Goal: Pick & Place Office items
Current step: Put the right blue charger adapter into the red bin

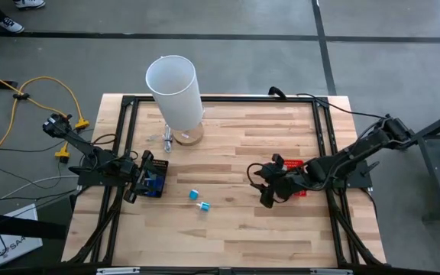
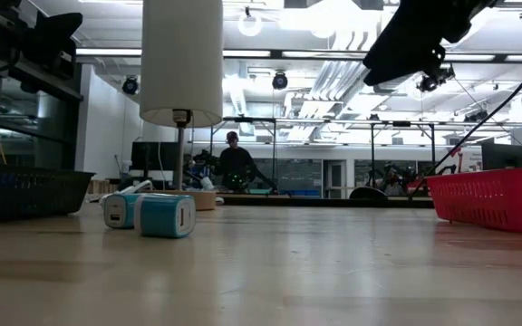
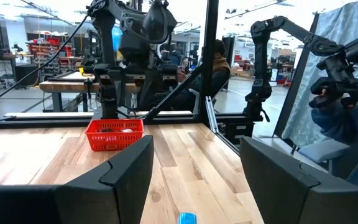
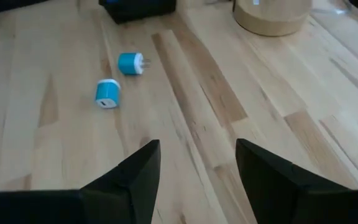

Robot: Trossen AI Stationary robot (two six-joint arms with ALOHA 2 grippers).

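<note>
My right gripper (image 1: pixel 266 189) hangs right of centre in the high view, raised off the wood, its two dark fingers (image 4: pixel 138 171) standing apart with nothing between them. In its own wrist view bare planks show through the gap. The pieces I am after are the two small blue chargers: one (image 1: pixel 193 195) and the other (image 1: pixel 202 205), just below centre of the high view, close together but apart. They lie to the picture's left of my right gripper, across a stretch of bare butcher-block table (image 1: pixel 235 229). I judge them about as near to my left gripper (image 1: pixel 137 183), which waits at the left edge with its fingers (image 3: pixel 129 168) spread wide and empty, beside a dark mesh tray (image 1: pixel 153 182). The chargers are stubby, rounded blocks of smooth plastic, blue with white faces. One shows metal prongs (image 4: pixel 145 62) at an end, so its long axis runs roughly across the wrist view. The red mesh basket (image 1: pixel 295 166) sits under my right arm, so I judge a reach leftward, then a carry back. A tall white cylinder (image 1: pixel 176 88) stands at the upper centre, well clear of that path.
</note>
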